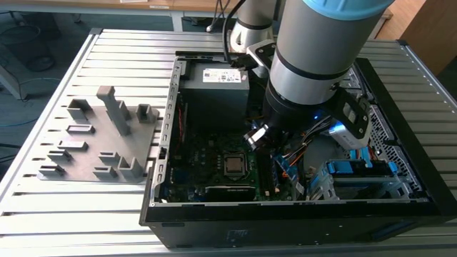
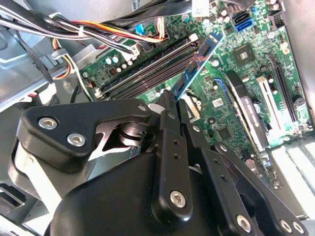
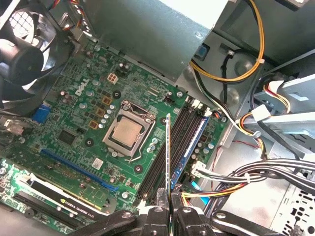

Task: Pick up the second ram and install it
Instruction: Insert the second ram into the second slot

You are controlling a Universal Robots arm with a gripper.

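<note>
1. Tool (image 3: 170, 210) sits nearest the lens in both wrist views: black jaws set narrow, clamped on the flat faces of the second ram (image 3: 168, 152).
2. Second ram stands on edge, reaching out from the jaws over the motherboard (image 3: 74, 113). It is above the memory slots (image 2: 142, 69) and just beside the CPU socket (image 3: 129, 133). Its blue-green face with small chips shows in the second wrist view. It does not look seated; whether its lower edge touches a slot I cannot tell.
3. Exterior view: the arm reaches down into the open computer case (image 1: 300, 214) on the slatted tabletop (image 1: 85, 214). Gray holder blocks (image 1: 100, 139) sit well apart, on the exterior view's left.
4. Handling, judged: a light, thin, stiff board with little give, likely to crack rather than bend. Chips and contact edge look fragile. The smooth faces could slip or tilt in a pinch grip.
5. Hold: best taken on the 2 flat faces, away from the contact edge, as the tool appears to have it.
6. Risk: the cable bundle (image 3: 256, 172) lies near the slots, and a tilted stick would likely jam.
</note>
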